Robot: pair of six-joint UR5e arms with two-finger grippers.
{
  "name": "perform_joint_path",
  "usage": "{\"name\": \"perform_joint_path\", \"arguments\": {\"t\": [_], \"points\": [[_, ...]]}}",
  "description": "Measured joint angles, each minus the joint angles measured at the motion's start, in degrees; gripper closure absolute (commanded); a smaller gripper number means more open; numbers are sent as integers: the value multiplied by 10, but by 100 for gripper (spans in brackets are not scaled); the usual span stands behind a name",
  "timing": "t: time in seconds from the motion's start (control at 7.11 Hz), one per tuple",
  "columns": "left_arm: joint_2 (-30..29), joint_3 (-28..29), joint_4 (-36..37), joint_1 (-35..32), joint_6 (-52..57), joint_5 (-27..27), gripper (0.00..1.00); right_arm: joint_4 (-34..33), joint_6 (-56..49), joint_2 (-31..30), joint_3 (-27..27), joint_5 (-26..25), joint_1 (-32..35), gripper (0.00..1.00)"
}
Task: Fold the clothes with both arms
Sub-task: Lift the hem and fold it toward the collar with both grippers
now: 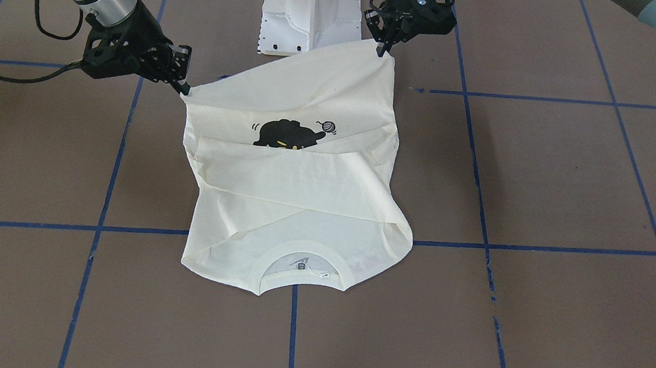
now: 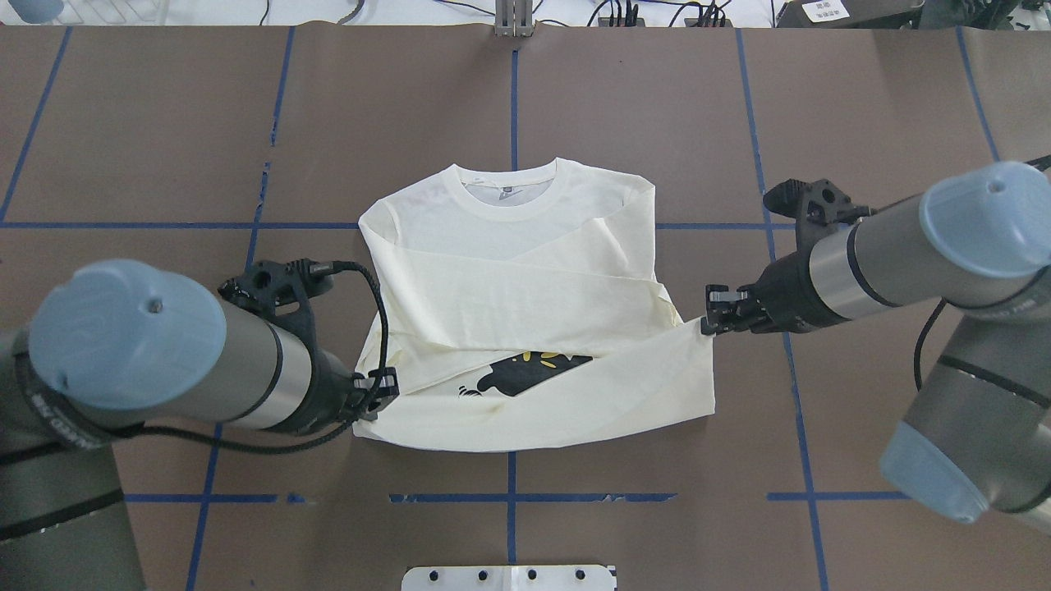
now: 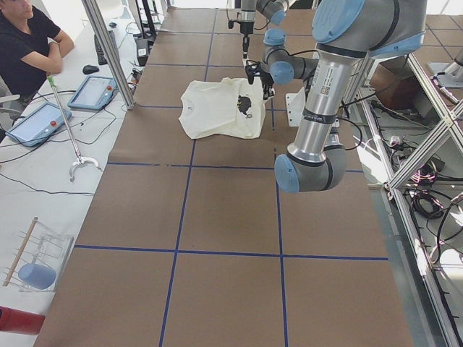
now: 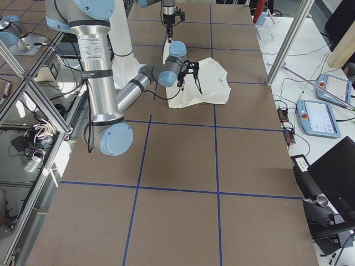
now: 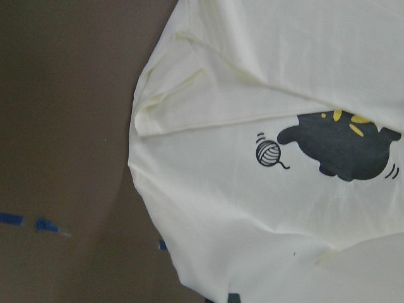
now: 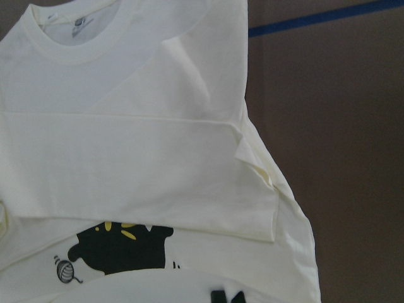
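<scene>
Shirt: you see the T-shirt (image 2: 509, 271) mid tabletop (image 2: 657, 107), collar twd far edge, sleeves crossed over body, cat print (image 2: 525, 373) showing nr hem.
L gripper (image 2: 384, 391): pinched on one hem corner.
R gripper (image 2: 708, 322): pinched on other hem corner.

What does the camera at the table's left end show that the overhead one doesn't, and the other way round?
Only the left-end view shows a seated person and two screens on a white side table. Only the overhead view plainly shows the collar, and the left end effector and right end effector each pinching a hem corner. Both show the shirt, its cat print, the left arm, the right arm and the blue tape lines.
</scene>
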Motion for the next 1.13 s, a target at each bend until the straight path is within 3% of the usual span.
{"name": "perform_joint_path", "arguments": {"t": [0.56,0.84,1.13], "points": [[-56,178,-73,-127,59,-28,100,4,-8,185,-223,6,83,100],[-88,296,-156,-165,76,-28,100,26,-8,237,-316,5,100,100],[-97,365,-214,-185,93,-27,100,37,-8,259,-376,4,105,100]]}}
